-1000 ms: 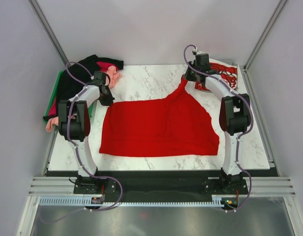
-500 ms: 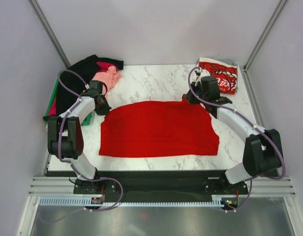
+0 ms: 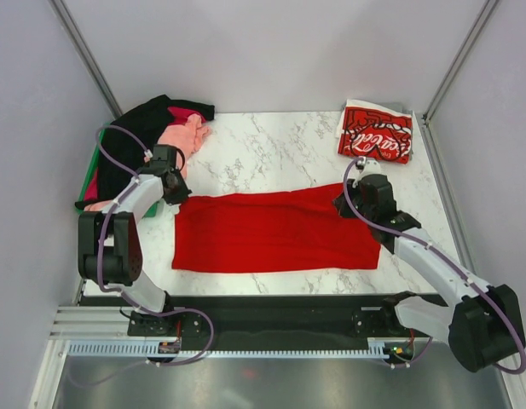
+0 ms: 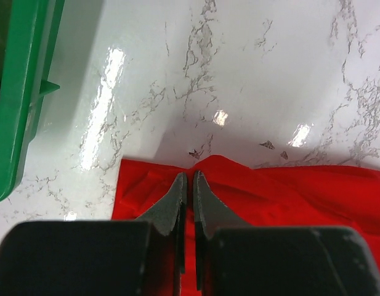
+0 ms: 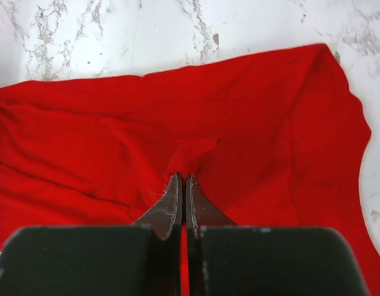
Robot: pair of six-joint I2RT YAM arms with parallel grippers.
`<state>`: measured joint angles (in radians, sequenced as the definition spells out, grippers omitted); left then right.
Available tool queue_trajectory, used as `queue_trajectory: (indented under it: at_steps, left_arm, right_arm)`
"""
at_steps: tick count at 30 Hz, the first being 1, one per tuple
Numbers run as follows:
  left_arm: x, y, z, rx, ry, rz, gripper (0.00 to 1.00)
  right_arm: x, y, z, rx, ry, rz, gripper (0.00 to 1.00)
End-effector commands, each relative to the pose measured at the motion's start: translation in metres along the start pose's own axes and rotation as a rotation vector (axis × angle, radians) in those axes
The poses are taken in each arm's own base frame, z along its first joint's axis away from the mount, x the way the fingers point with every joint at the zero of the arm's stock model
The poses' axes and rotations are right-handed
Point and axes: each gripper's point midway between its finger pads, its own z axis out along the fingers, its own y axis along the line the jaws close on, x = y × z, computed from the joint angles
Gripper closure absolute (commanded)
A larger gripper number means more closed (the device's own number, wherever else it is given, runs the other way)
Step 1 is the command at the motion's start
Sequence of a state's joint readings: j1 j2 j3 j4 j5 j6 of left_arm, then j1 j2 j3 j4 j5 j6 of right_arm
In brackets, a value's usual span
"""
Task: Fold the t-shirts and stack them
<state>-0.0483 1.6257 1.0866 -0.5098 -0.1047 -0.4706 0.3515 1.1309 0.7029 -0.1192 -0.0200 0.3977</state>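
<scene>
item: large plain bright red cloth t-shirt (image 3: 275, 230), lower centre of frame, on white marbled table top (image 3: 271, 145); within the last second its far edge has come toward the near edge, leaving a shallow doubled band, so the first fold looks nearly laid. left gripper (image 4: 190, 179): jaws closed, pinching the band's upper left corner. right gripper (image 5: 182, 182): jaws closed, pinching a tuck at its upper right edge. beyond: folded red coca-cola script t-shirt (image 3: 378, 132), upper right; heap of black and pink t-shirts (image 3: 160, 123), upper left
</scene>
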Motion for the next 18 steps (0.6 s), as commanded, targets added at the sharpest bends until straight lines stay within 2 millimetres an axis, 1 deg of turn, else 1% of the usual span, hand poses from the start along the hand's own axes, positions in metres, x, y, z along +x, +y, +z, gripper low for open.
queue_trajectory:
  at_steps: [1,2,3,4,5,7,9,14,17,18]
  left_arm:
    - [-0.012,0.001,-0.008,-0.004,-0.070,-0.010,0.98]
    - [-0.011,0.002,-0.009,-0.005,-0.071,-0.009,0.98]
    - [-0.010,0.003,-0.010,-0.008,-0.074,-0.009,0.98]
    - [-0.011,0.007,-0.012,-0.027,-0.085,-0.013,0.98]
    - [-0.011,0.010,-0.015,-0.033,-0.097,-0.013,0.98]
    - [-0.013,0.014,-0.018,-0.050,-0.117,-0.007,0.98]
    - [-0.017,0.015,-0.020,-0.053,-0.130,-0.001,0.97]
    - [-0.028,0.012,-0.024,-0.053,-0.159,0.023,0.97]
    - [-0.027,0.009,-0.030,-0.047,-0.171,0.035,0.94]
    - [-0.026,0.010,-0.038,-0.044,-0.182,0.007,0.93]
  right_arm:
    - [0.002,-0.007,-0.012,0.031,-0.042,0.033,1.00]
    - [0.004,-0.009,-0.014,0.039,-0.047,0.040,1.00]
    - [0.003,-0.010,-0.021,0.039,-0.062,0.047,1.00]
    - [0.007,-0.014,-0.023,0.056,-0.064,0.057,1.00]
    - [0.004,-0.014,-0.030,0.053,-0.091,0.066,1.00]
    - [0.008,-0.018,-0.036,0.061,-0.104,0.079,1.00]
    - [0.004,-0.017,-0.045,0.053,-0.134,0.084,1.00]
    - [0.005,-0.016,-0.052,0.050,-0.130,0.077,1.00]
    - [0.015,-0.020,-0.054,0.056,-0.109,0.094,1.00]
    - [0.024,-0.023,-0.054,0.064,-0.095,0.100,1.00]
